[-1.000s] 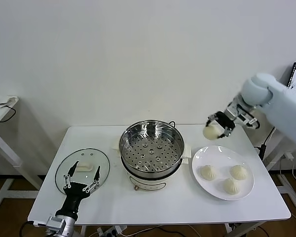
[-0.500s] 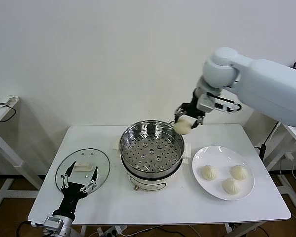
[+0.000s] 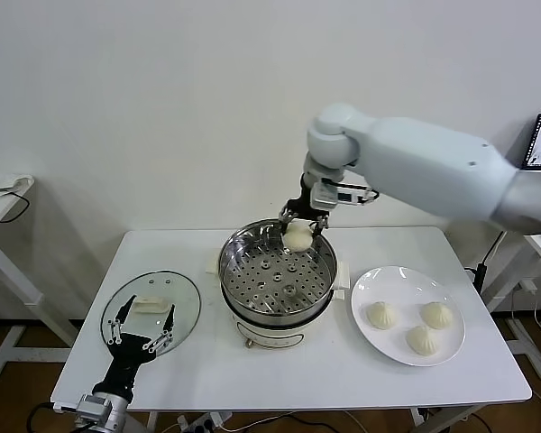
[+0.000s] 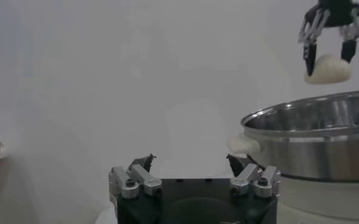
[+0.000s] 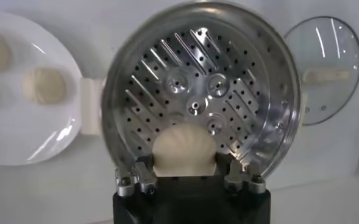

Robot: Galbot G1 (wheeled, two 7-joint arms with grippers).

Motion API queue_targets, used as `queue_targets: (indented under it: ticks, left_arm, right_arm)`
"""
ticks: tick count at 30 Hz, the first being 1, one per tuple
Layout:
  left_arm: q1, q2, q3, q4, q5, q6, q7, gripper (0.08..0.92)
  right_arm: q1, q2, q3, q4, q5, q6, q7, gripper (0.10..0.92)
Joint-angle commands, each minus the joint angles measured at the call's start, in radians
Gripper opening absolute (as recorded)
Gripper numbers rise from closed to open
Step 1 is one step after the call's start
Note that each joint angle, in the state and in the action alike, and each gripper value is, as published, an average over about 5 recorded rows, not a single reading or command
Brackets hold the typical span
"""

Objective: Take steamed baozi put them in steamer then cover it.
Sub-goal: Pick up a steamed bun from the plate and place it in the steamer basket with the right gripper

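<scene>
I have the right gripper [image 3: 298, 230] over the far rim of the steamer [image 3: 277, 271], its jaws closed on one bun [image 3: 298, 237]. The bun hangs between the jaws, directly under the wrist, and the perforated tray [image 5: 197, 103] lies straight below it; in the right wrist view the bun [image 5: 184, 148] sits over the tray's edge nearest that camera rather than over its centre. So I judge the coming move to be mostly a straight lowering into the steamer, perhaps with a small shift toward the tray's centre first.

The bun is round, with no long axis to speak of. Which way its pleated top faces I cannot make out. The tray holds nothing yet.

Three more buns [image 3: 421, 323] wait on the white plate [image 3: 370, 287], on the desk [image 3: 343, 370] just beside the steamer, on the right arm's side.

The left gripper [image 3: 142, 327] hovers near the glass lid [image 3: 182, 293], which lies flat on the desk on the steamer's other side, its jaws spread wide and holding nothing.
</scene>
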Motion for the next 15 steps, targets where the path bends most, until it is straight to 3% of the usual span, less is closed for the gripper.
queue_targets:
  ticks: [1, 15]
  left_arm:
    - [-0.004, 0.002, -0.003, 0.009, -0.002, 0.001, 0.002, 0.823]
    - [0.001, 0.004, -0.011, 0.008, -0.010, -0.004, 0.010, 0.823]
  right_arm:
    - [-0.085, 0.102, 0.043, -0.183, -0.078, 0.066, 0.028, 0.679]
    - [-0.142, 0.150, 0.077, -0.272, -0.134, 0.077, 0.037, 0.679]
